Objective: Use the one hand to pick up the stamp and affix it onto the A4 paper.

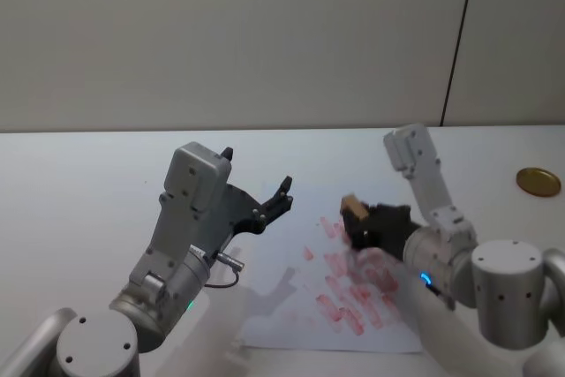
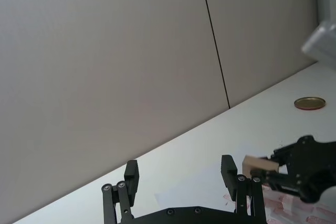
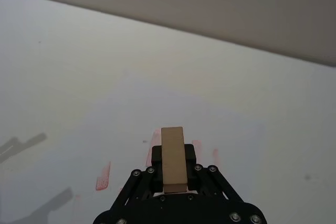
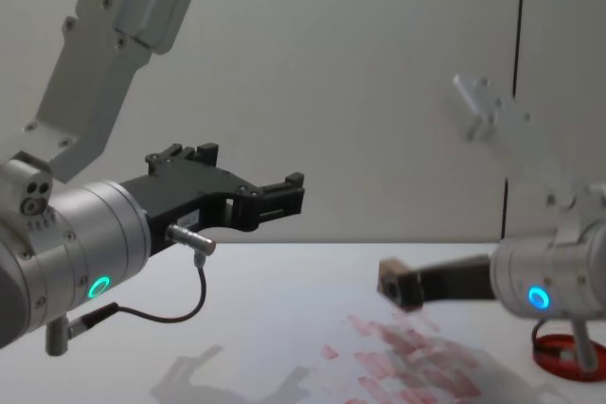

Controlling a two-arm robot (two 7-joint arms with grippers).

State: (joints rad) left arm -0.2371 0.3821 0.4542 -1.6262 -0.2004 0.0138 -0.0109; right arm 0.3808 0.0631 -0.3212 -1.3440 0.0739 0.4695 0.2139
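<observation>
Stamp [image 3: 173, 158] is pinched in the right tool [image 1: 361, 221], held above the red prints on the A4 paper [image 1: 287, 311]. Left tool [image 1: 258, 174] hangs spread, raised beside the paper's left edge.

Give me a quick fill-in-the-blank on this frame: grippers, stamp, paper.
The right gripper is ___ on the small light-tan wooden rectangular stamp.
The left gripper hangs in the air, its fingers ___ with nothing between them.
The stamp is held over the large white flat A4 paper, whose rectangular prints are ___ in colour.
Missing words: shut; open; red.
</observation>
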